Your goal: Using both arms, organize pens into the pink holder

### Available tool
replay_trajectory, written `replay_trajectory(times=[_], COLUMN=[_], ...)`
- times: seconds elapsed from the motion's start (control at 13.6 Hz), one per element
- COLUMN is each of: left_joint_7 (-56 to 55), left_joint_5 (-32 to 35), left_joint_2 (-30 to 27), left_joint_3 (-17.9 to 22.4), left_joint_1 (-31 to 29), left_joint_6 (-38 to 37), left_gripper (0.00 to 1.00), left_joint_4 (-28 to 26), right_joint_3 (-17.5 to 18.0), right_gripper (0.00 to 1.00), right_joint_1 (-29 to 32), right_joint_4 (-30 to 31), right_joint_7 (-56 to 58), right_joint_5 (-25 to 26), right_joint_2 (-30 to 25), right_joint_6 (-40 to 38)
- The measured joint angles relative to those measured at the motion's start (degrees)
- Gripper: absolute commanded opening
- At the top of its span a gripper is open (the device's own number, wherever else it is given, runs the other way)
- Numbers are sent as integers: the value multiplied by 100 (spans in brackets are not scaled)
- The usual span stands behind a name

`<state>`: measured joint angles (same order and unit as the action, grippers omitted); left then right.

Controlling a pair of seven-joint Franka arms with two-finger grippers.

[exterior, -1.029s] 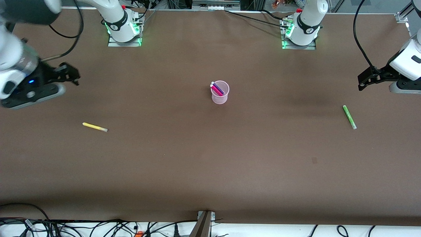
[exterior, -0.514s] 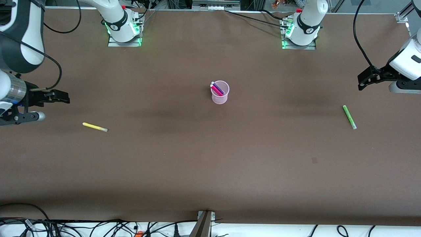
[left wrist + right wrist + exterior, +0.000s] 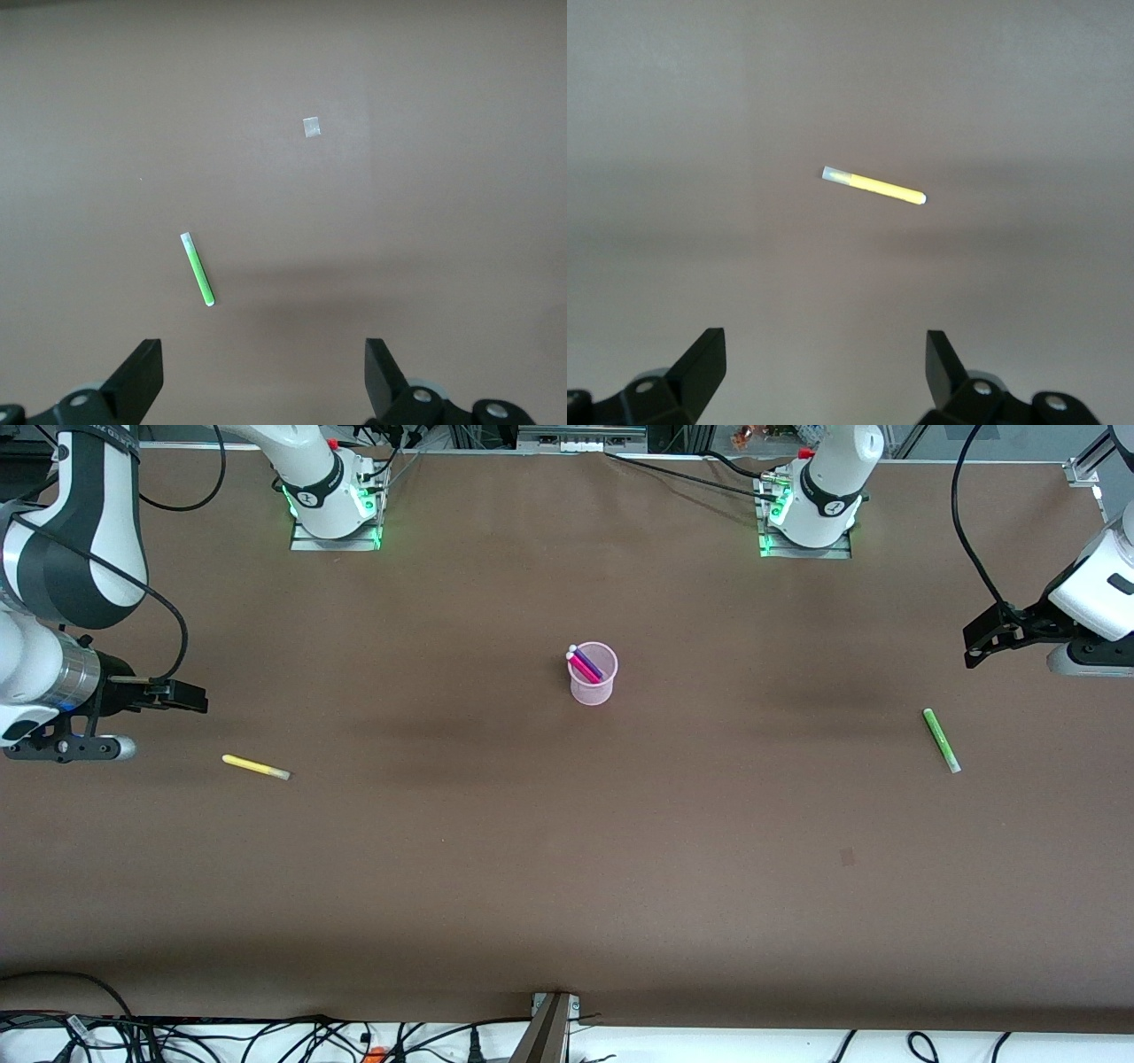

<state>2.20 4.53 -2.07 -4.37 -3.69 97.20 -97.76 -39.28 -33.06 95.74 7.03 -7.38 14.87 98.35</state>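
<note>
The holder (image 3: pixel 593 676), a small see-through pink cup, is standing upright mid-surface (image 3: pixel 567 868) with the magenta pen (image 3: pixel 582 667) and purple pen (image 3: pixel 588 662) leaning inside, pale caps poking above the rim. The yellow pen (image 3: pixel 255 767) is lying flat toward the right arm's end, the green pen (image 3: pixel 941 740) flat toward the left arm's end. The right gripper (image 3: pixel 182 695) is hanging near the yellow pen, fingers (image 3: pixel 700 363) spread and empty. The left gripper (image 3: pixel 983 638) is hanging near the green pen, fingers (image 3: pixel 142 372) likewise apart.
</note>
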Motion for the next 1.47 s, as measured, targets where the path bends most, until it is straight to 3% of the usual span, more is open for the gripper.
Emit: replay_trajectory(times=[0.66, 1.47], left_joint_7=[0, 0], left_joint_5=[0, 0], left_joint_2=[0, 0], left_joint_3=[0, -9], left_joint_1=[0, 0], left_joint_6=[-11, -23], left_gripper=[100, 100], left_joint_4=[0, 1], right_joint_3=[10, 41], right_gripper=[99, 99], right_joint_1=[-318, -288], right_joint_4=[218, 221], right_joint_7=[-456, -459], right_joint_5=[5, 15], right_joint_2=[-216, -216], right_joint_6=[181, 184])
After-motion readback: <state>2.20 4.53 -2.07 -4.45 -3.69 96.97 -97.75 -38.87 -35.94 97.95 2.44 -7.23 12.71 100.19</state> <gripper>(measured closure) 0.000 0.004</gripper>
